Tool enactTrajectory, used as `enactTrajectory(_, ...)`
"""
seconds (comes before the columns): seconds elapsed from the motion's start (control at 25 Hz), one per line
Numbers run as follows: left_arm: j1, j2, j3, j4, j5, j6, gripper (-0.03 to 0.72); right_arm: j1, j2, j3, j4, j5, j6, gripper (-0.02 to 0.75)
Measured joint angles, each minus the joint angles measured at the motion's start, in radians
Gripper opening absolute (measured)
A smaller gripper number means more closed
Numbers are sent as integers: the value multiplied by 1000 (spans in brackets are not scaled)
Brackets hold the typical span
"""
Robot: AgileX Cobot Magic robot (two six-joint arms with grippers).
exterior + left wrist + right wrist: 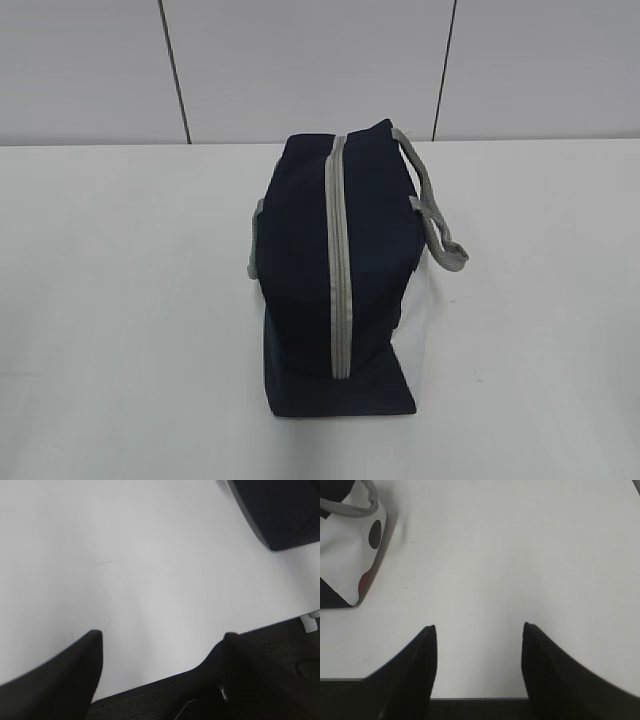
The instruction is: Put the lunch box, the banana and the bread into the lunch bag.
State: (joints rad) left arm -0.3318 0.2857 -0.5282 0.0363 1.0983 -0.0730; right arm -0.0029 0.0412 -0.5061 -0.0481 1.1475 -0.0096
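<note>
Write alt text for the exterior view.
A navy lunch bag stands in the middle of a white table, its grey zipper closed along the top and running toward the camera. A grey handle loops off its right side above a white side panel. No arms or food are visible.

Only the fingers show, in the wrist views alone: the left gripper has two matte black fingers with blunt, curved tips; the right gripper has the same plain black pair, unmarked.
</note>
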Motion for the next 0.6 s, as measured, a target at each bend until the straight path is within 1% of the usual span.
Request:
enactTrajectory(0.4,4,0,0,-2,0,0,497,0,0,0,0,-4,2,405)
enactTrajectory(0.48,25,0,0,-2,0,0,497,0,0,0,0,-4,2,404)
enactTrajectory(0.6,75,0,0,-2,0,0,496,0,-1,0,0,-4,2,404)
